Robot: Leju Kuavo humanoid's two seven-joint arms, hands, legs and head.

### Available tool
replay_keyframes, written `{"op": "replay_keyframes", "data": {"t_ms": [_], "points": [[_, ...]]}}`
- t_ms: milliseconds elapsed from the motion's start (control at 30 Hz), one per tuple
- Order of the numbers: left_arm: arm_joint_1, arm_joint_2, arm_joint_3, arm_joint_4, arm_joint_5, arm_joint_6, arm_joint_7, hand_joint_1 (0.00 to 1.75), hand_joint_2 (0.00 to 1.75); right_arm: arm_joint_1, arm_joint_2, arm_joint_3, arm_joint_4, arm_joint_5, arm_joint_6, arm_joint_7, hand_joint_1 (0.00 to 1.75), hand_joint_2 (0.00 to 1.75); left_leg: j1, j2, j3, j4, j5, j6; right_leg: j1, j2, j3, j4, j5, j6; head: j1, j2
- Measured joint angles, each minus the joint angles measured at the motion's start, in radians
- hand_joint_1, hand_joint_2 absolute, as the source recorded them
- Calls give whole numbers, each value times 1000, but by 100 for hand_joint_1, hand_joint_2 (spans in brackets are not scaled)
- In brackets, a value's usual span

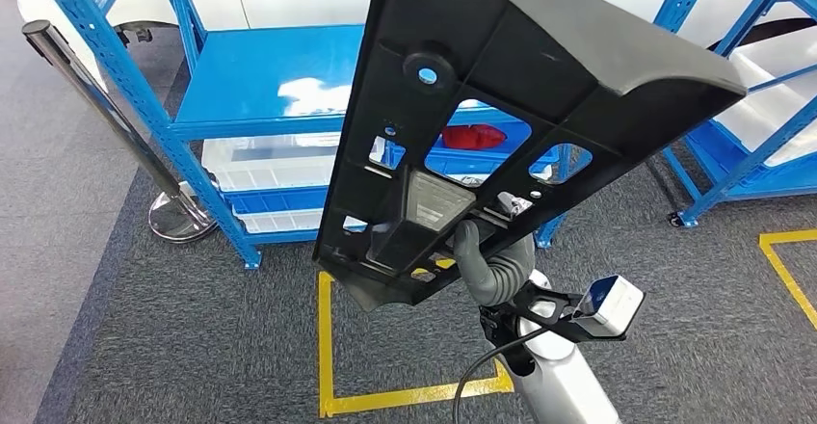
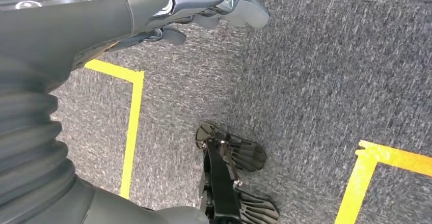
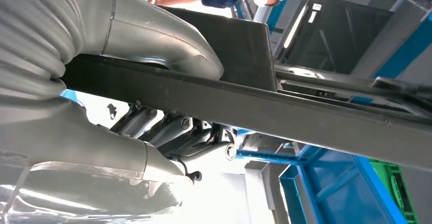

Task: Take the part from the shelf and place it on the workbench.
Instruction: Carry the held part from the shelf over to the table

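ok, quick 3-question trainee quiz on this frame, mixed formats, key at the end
1. True or false: the black part is lying on the blue shelf.
2. Multiple choice: which hand holds the part? A) left hand B) right hand C) both hands
3. Fill in the blank: in the left wrist view, the left hand hangs over grey carpet marked with ______ tape lines.

Key:
1. False. It is held up in the air in front of the shelf.
2. B. The right hand grips the part's lower end, thumb on one face and fingers on the other.
3. yellow
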Motion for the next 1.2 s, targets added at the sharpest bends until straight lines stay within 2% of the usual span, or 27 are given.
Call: {"op": "replay_keyframes", "data": {"t_ms": [33, 100, 133, 167, 200, 233, 300, 333, 367, 433, 500, 533, 600, 633, 667, 700, 733, 800, 833, 867, 933, 1000, 1033, 1100, 1133, 1167, 1200], "points": [[1, 0, 1, 0, 0, -4, -1, 0, 175, 4, -3, -2, -1, 2, -1, 0, 175, 175, 1, 8, -6, -1, 7, 6, -2, -4, -21, 49, -35, 4, 1, 0], [4, 0, 3, 0, 1, -12, -2, 0, 175, 14, -10, -5, -3, 7, -2, 0, 175, 175, -3, 21, -21, 0, 16, 12, -4, -9, -75, 188, -115, 12, 2, 0], [5, 0, 5, 0, 2, -14, -3, 0, 175, 22, -13, -6, -3, 9, -2, 0, 175, 175, -5, 28, -27, 2, 20, 13, -4, -10, -91, 242, -138, 14, 2, 0], [6, 0, 8, 0, 4, -14, -3, 0, 175, 29, -17, -7, -4, 11, -2, -1, 175, 175, -6, 34, -32, 4, 22, 13, -5, -11, -90, 261, -143, 15, 2, 0], [7, 0, 12, 0, 5, -11, -4, 0, 175, 36, -21, -8, -4, 12, -2, -1, 175, 175, -8, 41, -35, 6, 24, 12, -5, -15, -67, 238, -130, 13, 2, 0], [7, -1, 16, 0, 6, -6, -5, 0, 175, 40, -24, -10, -6, 13, -2, -1, 175, 175, -10, 48, -37, 9, 24, 11, -4, -23, -26, 177, -104, 9, 3, 0], [7, -3, 21, 0, 7, 6, -7, 0, 175, 44, -28, -15, -14, 13, 0, -1, 175, 175, -14, 60, -40, 17, 22, 6, 4, -55, 60, 35, -65, -8, 2, 0], [7, -4, 23, 0, 7, 12, -9, 0, 175, 45, -29, -18, -18, 13, 1, -1, 175, 175, -16, 66, -42, 20, 21, 2, 8, -66, 82, -8, -57, -17, 2, 0], [7, -5, 25, 0, 7, 19, -10, 0, 175, 47, -31, -22, -22, 13, 4, -1, 175, 175, -18, 73, -43, 21, 20, -2, 13, -71, 89, -25, -57, -24, 2, 0], [5, -5, 31, 0, 7, 37, -18, 0, 175, 53, -33, -33, -28, 18, 12, -1, 175, 175, -19, 82, -43, 21, 19, -12, 13, -57, 86, -30, -52, -34, 2, 0], [4, -5, 39, 0, 6, 53, -35, 0, 175, 57, -34, -43, -38, 29, 16, -1, 175, 175, -17, 63, -52, 42, -1, -24, 7, -43, 86, -38, -45, -45, 1, 0], [5, -4, 42, 0, 4, 60, -44, 0, 175, 59, -34, -47, -44, 36, 15, -1, 175, 175, -14, 45, -69, 82, -28, -31, 3, -37, 85, -42, -42, -49, 1, 0], [6, 0, 45, 0, -6, 64, -59, 0, 175, 69, -35, -56, -61, 53, 0, -1, 175, 175, -8, 21, -129, 217, -95, -41, 3, -23, 82, -42, -39, -54, 0, 0], [8, 3, 45, 0, -13, 62, -66, 0, 175, 79, -35, -60, -72, 63, -11, -1, 175, 175, -6, 18, -159, 283, -119, -45, 3, -14, 80, -41, -38, -54, 1, 0], [9, 6, 45, 0, -18, 55, -72, 0, 175, 90, -37, -64, -85, 73, -23, -1, 175, 175, -4, 17, -175, 317, -122, -47, 3, -5, 79, -39, -38, -54, 1, 0], [10, 10, 45, 0, -22, 45, -76, 0, 175, 101, -38, -66, -99, 82, -33, -1, 175, 175, -1, 17, -172, 310, -105, -49, 2, 5, 79, -37, -38, -54, 1, 0], [11, 14, 45, 0, -27, 38, -79, 0, 175, 111, -40, -68, -114, 89, -40, -1, 175, 175, 2, 12, -150, 261, -69, -49, 2, 15, 79, -35, -38, -52, 1, 0], [12, 23, 45, 0, -36, 28, -82, 0, 175, 123, -42, -68, -142, 95, -49, -1, 175, 175, 8, -21, -87, 119, 1, -46, 2, 37, 78, -29, -39, -47, 1, 0], [12, 26, 45, 0, -41, 25, -83, 0, 175, 125, -43, -68, -154, 95, -52, -1, 175, 175, 9, -37, -63, 65, 17, -43, 2, 47, 75, -27, -38, -41, 1, 0], [11, 29, 45, 0, -46, 22, -83, 0, 175, 127, -45, -67, -165, 93, -55, -1, 175, 175, 9, -48, -53, 39, 20, -39, 2, 56, 69, -26, -35, -35, 1, 0], [8, 33, 45, -1, -59, 9, -82, 0, 175, 131, -52, -67, -190, 89, -64, -1, 175, 175, 8, -41, -50, 28, 17, -28, 0, 73, 59, -27, -27, -20, 1, 0], [6, 35, 44, -1, -76, -2, -82, 0, 175, 141, -63, -70, -223, 90, -77, -1, 175, 175, 10, -22, -50, 21, 26, -13, 0, 55, 49, -10, -40, -10, 3, 0], [7, 35, 43, -1, -85, -6, -81, 0, 175, 147, -68, -72, -239, 93, -84, -1, 175, 175, 12, -11, -50, 16, 29, -7, 1, 35, 33, 25, -63, -7, 6, 0], [9, 35, 41, -1, -100, -16, -79, 0, 175, 165, -78, -77, -274, 100, -92, -1, 175, 175, 9, 11, -52, 15, 31, 0, 0, -1, -26, 155, -132, -3, 12, 0], [10, 35, 40, -1, -107, -21, -77, 0, 175, 177, -82, -80, -290, 103, -93, -1, 175, 175, 8, 22, -53, 15, 31, 1, -2, -7, -57, 223, -160, 0, 12, 0], [10, 35, 40, -1, -114, -27, -75, 0, 175, 189, -87, -82, -305, 106, -92, -1, 175, 175, 7, 32, -54, 16, 30, 1, -4, -9, -76, 266, -172, 3, 13, 0], [9, 35, 38, -1, -121, -31, -74, 0, 175, 200, -93, -83, -317, 108, -91, -1, 175, 175, 6, 43, -54, 17, 30, 1, -5, -11, -75, 270, -164, 4, 13, 0]]}}
